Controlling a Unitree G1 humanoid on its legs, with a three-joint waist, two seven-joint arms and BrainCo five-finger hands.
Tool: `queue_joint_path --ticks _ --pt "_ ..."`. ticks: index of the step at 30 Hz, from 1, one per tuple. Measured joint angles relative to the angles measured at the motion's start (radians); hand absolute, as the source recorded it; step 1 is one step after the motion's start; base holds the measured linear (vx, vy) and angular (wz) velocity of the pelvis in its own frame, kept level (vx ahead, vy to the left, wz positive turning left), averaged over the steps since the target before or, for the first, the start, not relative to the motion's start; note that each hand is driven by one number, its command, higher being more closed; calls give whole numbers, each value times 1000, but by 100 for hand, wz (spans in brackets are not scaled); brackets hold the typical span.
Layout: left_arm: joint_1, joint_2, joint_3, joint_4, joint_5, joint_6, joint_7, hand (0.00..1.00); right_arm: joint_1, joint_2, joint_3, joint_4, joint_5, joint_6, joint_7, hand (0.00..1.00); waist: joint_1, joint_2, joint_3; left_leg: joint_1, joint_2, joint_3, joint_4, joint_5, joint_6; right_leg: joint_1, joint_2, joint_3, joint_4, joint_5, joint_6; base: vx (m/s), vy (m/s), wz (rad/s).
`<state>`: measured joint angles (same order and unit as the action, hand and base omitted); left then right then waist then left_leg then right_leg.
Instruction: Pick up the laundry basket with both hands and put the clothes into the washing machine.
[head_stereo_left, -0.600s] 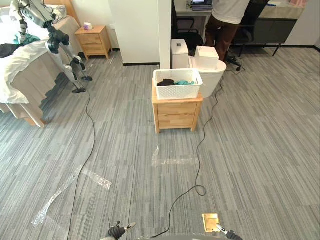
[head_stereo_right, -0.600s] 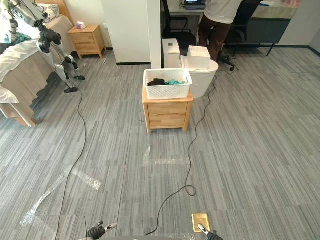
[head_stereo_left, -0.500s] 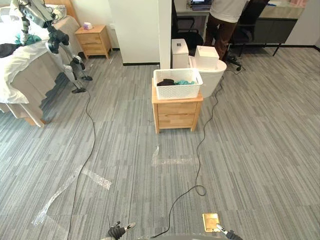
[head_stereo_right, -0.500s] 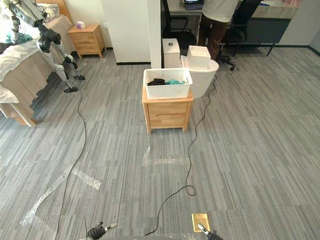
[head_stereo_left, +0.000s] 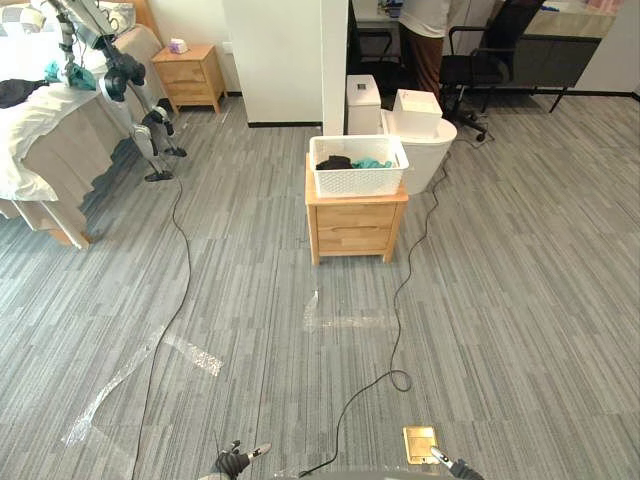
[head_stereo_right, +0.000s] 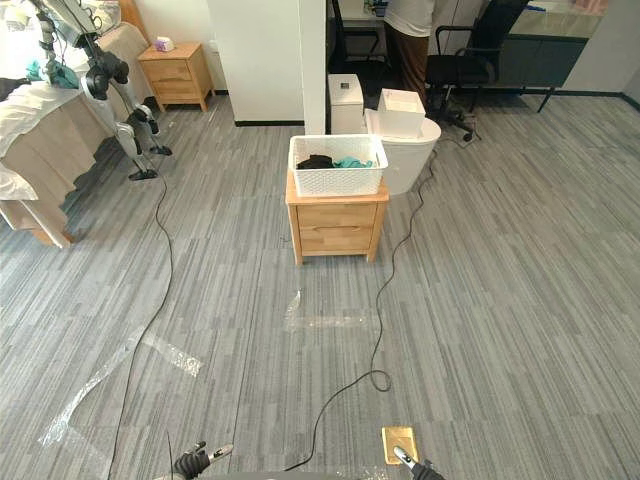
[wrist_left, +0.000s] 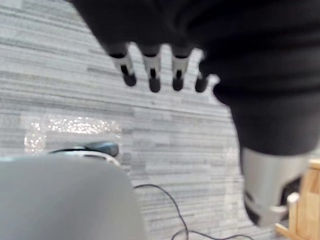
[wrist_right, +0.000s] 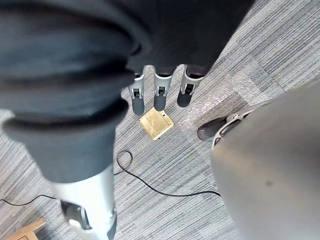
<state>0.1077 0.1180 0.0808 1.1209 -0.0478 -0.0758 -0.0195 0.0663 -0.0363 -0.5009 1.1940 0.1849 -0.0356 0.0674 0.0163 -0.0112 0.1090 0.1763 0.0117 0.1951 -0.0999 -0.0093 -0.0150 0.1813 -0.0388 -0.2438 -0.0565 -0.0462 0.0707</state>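
Observation:
A white laundry basket (head_stereo_left: 358, 166) with dark and teal clothes (head_stereo_left: 352, 163) stands on a low wooden nightstand (head_stereo_left: 356, 222) in the middle of the room, several steps ahead of me. Right behind it sits a white rounded washing machine (head_stereo_left: 430, 152) with a white box (head_stereo_left: 416, 106) on top. My left hand (head_stereo_left: 232, 463) hangs low at the near edge of the view, its fingers (wrist_left: 152, 76) straight and holding nothing. My right hand (head_stereo_left: 456, 467) hangs low at the other side, its fingers (wrist_right: 160, 98) also straight and free.
A bed (head_stereo_left: 45, 130) and a two-legged robot are at the far left. A second nightstand (head_stereo_left: 190, 76) and a white pillar (head_stereo_left: 285, 60) stand behind. A person (head_stereo_left: 425, 35) and an office chair (head_stereo_left: 482, 68) are by the desk. A brass floor plate (head_stereo_left: 421, 443) lies near me.
The person by the desk has stepped to the left, clear of the chair. The view itself has shifted a little. Basket and both hands stay as they were.

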Motion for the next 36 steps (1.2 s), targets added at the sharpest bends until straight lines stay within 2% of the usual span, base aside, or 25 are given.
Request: queue_joint_path --ticks 22,23,25,26,27,29,30,31,33,34,35,36 --pt "-11 7 -3 1 -17 0 -1 0 -4 0 0 0 -3 3 3 0 0 -6 9 -28 -4 3 -1 -1 1 -25 -1 1 -13 5 -8 -2 -1 0" --pt "-13 7 -6 0 -22 1 0 0 -12 -4 -1 0 -6 5 3 0 0 -1 12 -35 -9 2 2 -4 6 -38 -9 -1 2 -8 6 29 20 5" --pt "-21 7 -21 0 -28 1 0 0 -20 -10 -2 -1 -2 7 2 0 -6 9 26 -43 -22 5 17 -29 31 -102 -45 -15 151 -95 54 55 57 22" --pt "-33 10 -49 0 -29 0 0 0 -14 -17 -3 0 8 8 1 0 -7 8 38 -44 -37 3 36 -49 40 -162 -95 -34 328 -156 91 66 97 24" --pt "-42 11 -50 0 -32 1 -1 0 -10 -29 -14 -1 31 9 3 0 -2 6 50 -44 -56 -4 43 -69 54 -265 -160 -64 565 -175 75 50 99 17" --pt "-50 17 -50 0 -32 2 0 0 -21 -30 -22 -3 52 7 4 0 -6 1 75 -9 -73 -8 61 -101 66 -403 -247 -85 865 -160 21 88 102 -1" --pt "-52 18 -50 -2 -33 2 0 0 -26 -30 -23 -3 60 7 5 0 -5 11 86 4 -73 -9 67 -109 67 -429 -256 -86 914 -170 26 221 135 -3" --pt "-58 21 -50 -3 -33 4 0 0 -37 -29 -38 1 66 6 6 0 -7 10 104 37 -73 -15 70 -118 67 -462 -266 -99 938 -187 20 284 129 5" --pt "-68 25 -47 -2 -33 8 0 0 -41 -25 -39 1 73 6 9 0 -30 8 111 62 -58 -40 71 -133 64 -491 -261 -148 820 -193 21 304 92 32" --pt "-86 20 -47 -2 -33 10 0 0 -46 -21 -42 1 80 7 10 0 -41 13 113 71 -37 -54 70 -146 49 -505 -239 -172 673 -169 13 368 8 58" --pt "-100 10 -44 -2 -33 11 -1 0 -49 -15 -61 1 80 7 11 0 -45 14 114 79 -23 -67 67 -158 32 -512 -224 -187 528 -112 12 613 -73 64" --pt "-116 -8 -29 -2 -33 12 -2 0 -49 -8 -89 17 80 16 11 0 -46 1 120 112 -8 -78 64 -188 -7 -519 -211 -221 262 29 21 781 -205 56"
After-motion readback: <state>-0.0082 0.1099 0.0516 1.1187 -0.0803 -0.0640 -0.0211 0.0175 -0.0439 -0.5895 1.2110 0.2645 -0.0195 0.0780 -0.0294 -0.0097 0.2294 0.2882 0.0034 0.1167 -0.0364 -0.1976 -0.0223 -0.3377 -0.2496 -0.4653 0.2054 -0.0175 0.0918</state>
